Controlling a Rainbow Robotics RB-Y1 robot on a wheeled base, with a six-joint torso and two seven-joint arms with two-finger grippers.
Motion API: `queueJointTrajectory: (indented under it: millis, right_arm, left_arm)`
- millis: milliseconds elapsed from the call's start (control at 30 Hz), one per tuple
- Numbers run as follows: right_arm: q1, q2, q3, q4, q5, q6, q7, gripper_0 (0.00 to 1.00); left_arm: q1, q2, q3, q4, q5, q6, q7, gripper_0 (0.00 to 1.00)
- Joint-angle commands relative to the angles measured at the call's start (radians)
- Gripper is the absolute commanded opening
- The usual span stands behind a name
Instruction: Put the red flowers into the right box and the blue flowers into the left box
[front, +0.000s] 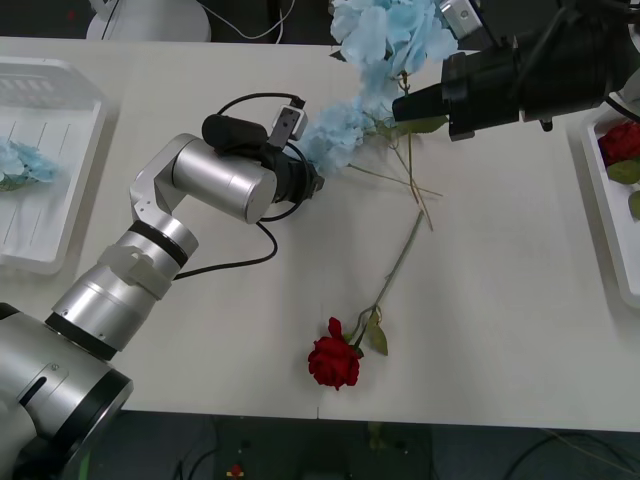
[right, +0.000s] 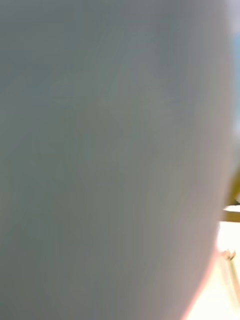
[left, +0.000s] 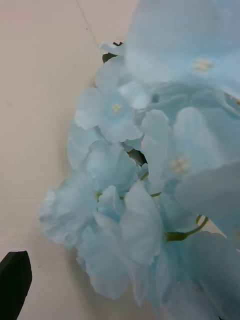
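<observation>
Pale blue flowers (front: 335, 135) lie in a heap at the table's far middle, one more spray held up by my right gripper. My left gripper (front: 314, 181) is pushed into the near cluster; in the left wrist view one black finger (left: 15, 281) sits at the corner, spread wide, with petals (left: 135, 200) covering the other. My right gripper (front: 402, 107) points at the same heap from the right, its tip over a green leaf. One of the red flowers (front: 335, 362) lies near the front edge, stem running back. The left box (front: 55, 250) holds a blue spray (front: 22, 162); the right box (front: 605, 215) holds a red bloom (front: 620, 140).
Thin bare stems (front: 412, 185) cross the table between the blue heap and the rose's stem. A black cable (front: 240, 262) loops off my left wrist onto the table. A grey blur (right: 110, 150) covers the right wrist view. Open tabletop lies between rose and right box.
</observation>
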Motion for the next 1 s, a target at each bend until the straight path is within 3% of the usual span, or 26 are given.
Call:
queueJointTrajectory:
  millis: [33, 233, 467, 700, 1000]
  right_arm:
    - [-0.002, 0.026, -0.006, -0.022, -0.020, -0.061, -0.113, 0.00]
    - [-0.002, 0.061, -0.002, -0.033, 0.005, -0.105, -0.249, 0.00]
    - [-0.004, 0.138, -0.002, -0.047, 0.007, -0.163, -0.326, 0.00]
    - [-0.007, 0.244, -0.002, -0.049, 0.091, -0.242, -0.337, 0.00]
    - [-0.007, 0.331, -0.002, -0.049, 0.135, -0.312, -0.358, 0.00]
  left_arm:
    - [0.064, 0.085, 0.031, -0.191, 0.064, 0.090, -0.065, 1.00]
    - [0.177, 0.211, 0.162, -0.443, 0.237, 0.263, -0.091, 1.00]
    - [0.319, 0.294, 0.336, -0.647, 0.424, 0.341, -0.148, 1.00]
    - [0.475, 0.308, 0.475, -0.668, 0.840, 0.277, -0.447, 1.00]
    - [0.602, 0.285, 0.453, -0.673, 1.217, 0.173, -0.789, 1.00]
